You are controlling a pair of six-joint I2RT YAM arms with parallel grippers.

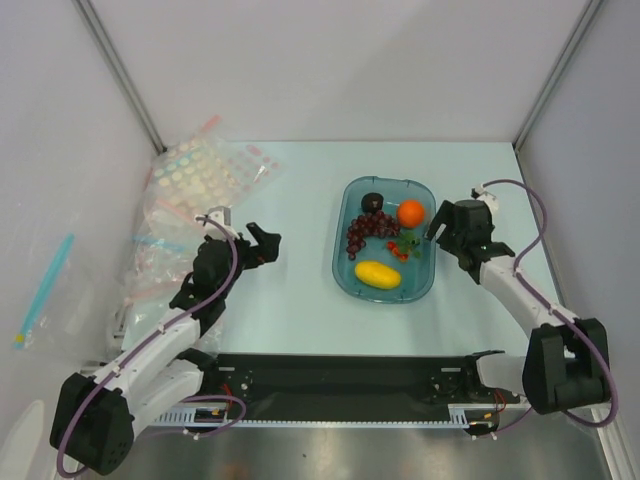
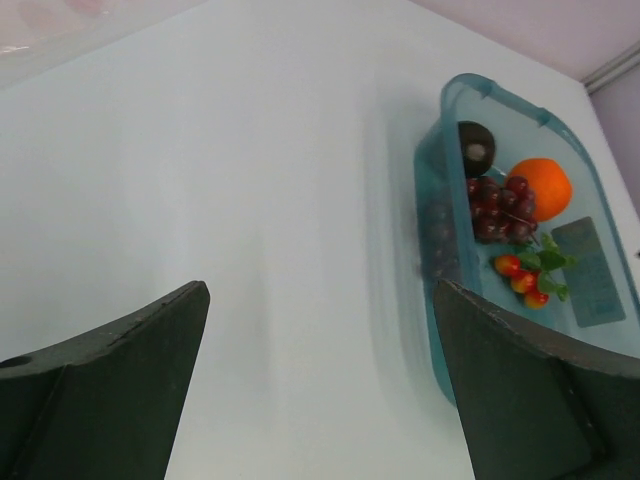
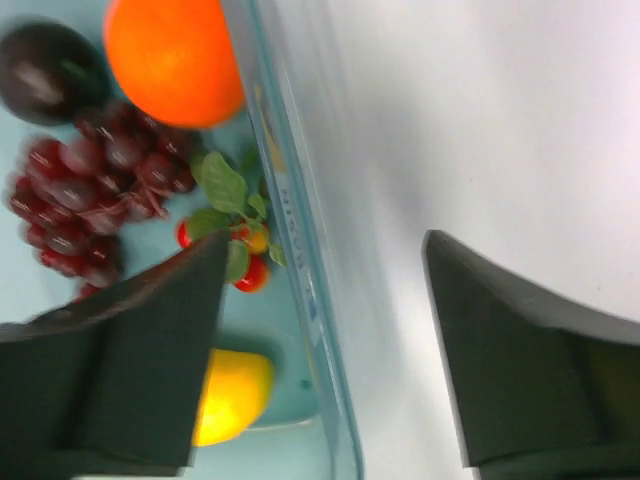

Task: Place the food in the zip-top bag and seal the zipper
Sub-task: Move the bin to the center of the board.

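The food lies in the teal tray: a plum, an orange, grapes, a red-and-green bunch and a yellow lemon piece. My right gripper is open and empty, with the tray's right rim between its fingers; its view shows the orange, grapes, bunch and lemon piece. My left gripper is open and empty over bare table, left of the tray. I cannot pick out the plain zip-top bag or its zipper in the bag pile.
A clear bag with pastel dots lies on top of the pile at the far left, with blue-strip and red-strip bags around it. White walls close in the table on three sides. A black rail runs along the near edge.
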